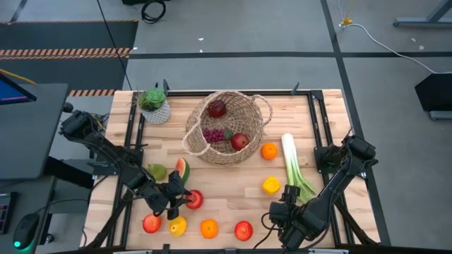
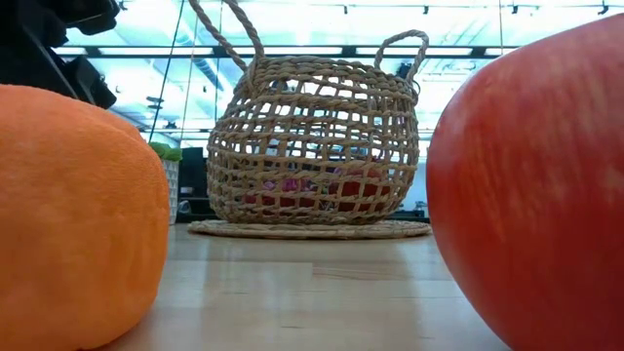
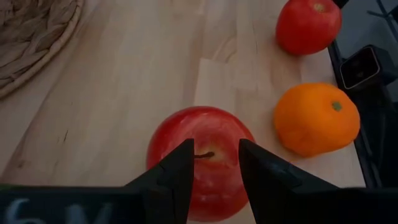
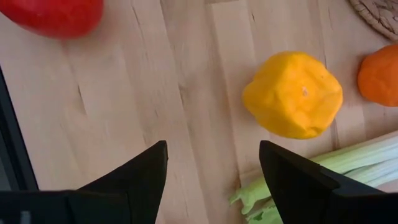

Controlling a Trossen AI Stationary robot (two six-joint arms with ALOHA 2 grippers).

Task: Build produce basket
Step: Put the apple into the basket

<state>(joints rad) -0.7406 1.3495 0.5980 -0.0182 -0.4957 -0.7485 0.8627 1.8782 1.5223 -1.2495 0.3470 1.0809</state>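
Wooden table [image 1: 233, 190] on grey floor. Basket [image 1: 227, 128] at back centre, already holding two apples and grapes. Left gripper [image 3: 212, 167] low over red apple [image 3: 200, 158], fingers narrowly parted astride stem, apparently lining up pick. Right gripper [image 4: 213, 163] waits wide open, empty, near lemon [image 4: 292, 94] and leek [image 1: 295, 168].

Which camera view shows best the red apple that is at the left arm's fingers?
The left wrist view: the red apple fills its middle, stem visible, between the left gripper fingers. The high view shows it small, partly covered by that gripper. The low view and right wrist view show red fruit, but I cannot tell whether it is this one.
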